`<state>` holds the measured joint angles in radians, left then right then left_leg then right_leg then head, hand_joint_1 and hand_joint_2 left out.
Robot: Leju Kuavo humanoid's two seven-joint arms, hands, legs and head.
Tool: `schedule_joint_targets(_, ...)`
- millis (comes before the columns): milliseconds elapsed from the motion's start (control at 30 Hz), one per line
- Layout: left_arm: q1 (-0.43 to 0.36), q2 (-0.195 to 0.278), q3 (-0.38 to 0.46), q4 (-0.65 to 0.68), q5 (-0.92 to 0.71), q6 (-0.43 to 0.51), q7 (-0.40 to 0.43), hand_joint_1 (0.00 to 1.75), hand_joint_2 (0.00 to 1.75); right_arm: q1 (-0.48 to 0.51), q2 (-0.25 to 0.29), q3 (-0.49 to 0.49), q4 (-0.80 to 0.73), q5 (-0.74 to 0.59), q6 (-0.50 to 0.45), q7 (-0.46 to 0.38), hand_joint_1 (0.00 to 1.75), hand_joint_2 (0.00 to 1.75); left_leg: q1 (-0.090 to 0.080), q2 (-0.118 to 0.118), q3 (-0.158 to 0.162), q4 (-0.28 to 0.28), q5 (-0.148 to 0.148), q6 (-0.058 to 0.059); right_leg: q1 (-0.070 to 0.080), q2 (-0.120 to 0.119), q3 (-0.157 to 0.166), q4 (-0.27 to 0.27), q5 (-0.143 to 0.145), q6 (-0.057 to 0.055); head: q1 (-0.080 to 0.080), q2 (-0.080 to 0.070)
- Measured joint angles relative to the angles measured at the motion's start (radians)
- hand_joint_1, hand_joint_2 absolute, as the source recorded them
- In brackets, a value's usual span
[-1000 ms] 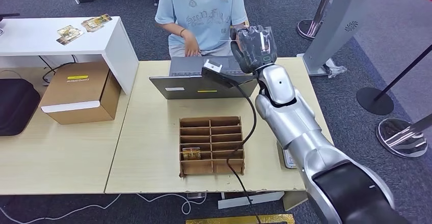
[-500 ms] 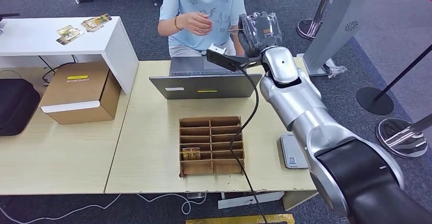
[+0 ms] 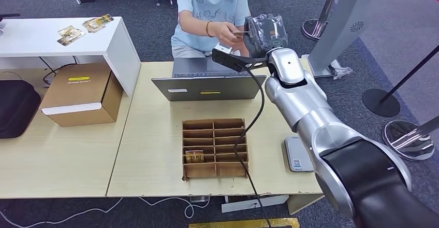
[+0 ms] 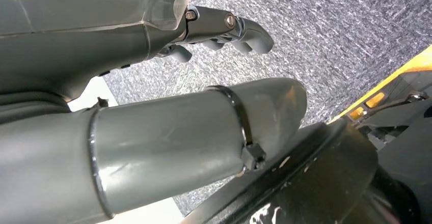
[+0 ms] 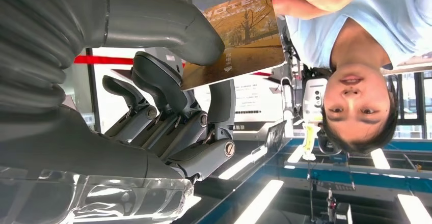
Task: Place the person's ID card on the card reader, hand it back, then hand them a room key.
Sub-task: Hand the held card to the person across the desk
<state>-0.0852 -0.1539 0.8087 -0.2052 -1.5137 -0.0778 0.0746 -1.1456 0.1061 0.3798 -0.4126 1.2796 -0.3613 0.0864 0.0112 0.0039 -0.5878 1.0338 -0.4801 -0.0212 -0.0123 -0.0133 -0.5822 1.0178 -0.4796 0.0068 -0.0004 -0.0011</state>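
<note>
Nearest on the table (image 3: 155,186) there's the cardboard divider tray (image 3: 215,147), with the card reader (image 3: 298,154) just to its right and a laptop (image 3: 212,83) beyond. At the far edge, the right hand (image 3: 264,31) has the card (image 5: 234,43) pinched between thumb and fingers while the person's hand (image 3: 228,31) grips the other end. My take: hold steady and only let go once they clearly have it. The left hand (image 4: 153,96) hangs by the floor, fingers open, empty.
</note>
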Motion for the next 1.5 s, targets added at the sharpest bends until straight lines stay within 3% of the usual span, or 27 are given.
schedule_joint_targets(333,-0.003,0.001,0.0,0.0,0.007,0.0,0.01,0.0,0.0,0.0,0.005,-0.019,0.015,-0.018,-0.014,-0.009,1.75,1.75,0.0,0.0,0.0,0.0,0.0,0.0,0.0,0.0,0.0,0.0,0.0,0.0,0.0,0.0)
schedule_joint_targets(467,-0.003,0.001,0.0,0.0,0.008,0.0,0.011,0.0,0.0,0.0,0.005,-0.022,0.018,-0.021,-0.018,-0.01,0.0,1.75,0.0,0.0,0.0,0.0,0.0,0.0,0.0,0.0,0.0,0.0,0.0,0.0,0.0,0.0)
schedule_joint_targets(1033,-0.003,0.001,0.0,0.0,0.011,0.001,0.012,0.0,0.0,0.002,0.0,-0.053,0.017,-0.052,-0.094,-0.054,0.0,1.75,0.0,0.0,0.0,0.0,0.0,0.0,0.0,0.0,0.0,0.0,0.0,0.0,0.0,0.0)
schedule_joint_targets(1233,0.002,0.001,0.0,0.0,0.032,0.009,0.012,0.0,0.0,0.04,-0.025,-0.054,-0.027,-0.068,-0.197,-0.128,0.0,1.75,0.0,0.0,0.0,0.0,0.0,0.0,0.0,0.0,0.0,0.0,0.0,0.0,0.0,0.0)
schedule_joint_targets(1367,0.012,0.001,0.001,0.0,0.043,0.013,0.011,0.0,0.0,0.126,-0.063,-0.072,-0.143,-0.21,-0.249,-0.238,0.0,1.75,0.0,-0.001,0.0,0.0,0.0,0.0,0.0,-0.001,0.0,-0.001,0.0,0.0,0.0,0.0)
schedule_joint_targets(1500,0.019,0.001,0.002,0.0,0.05,0.021,0.012,0.0,0.0,0.289,-0.118,-0.105,-0.373,-0.452,-0.259,-0.364,0.0,1.75,0.0,-0.002,0.0,0.0,0.0,0.0,0.0,-0.002,0.0,-0.001,0.0,0.0,0.0,0.0)
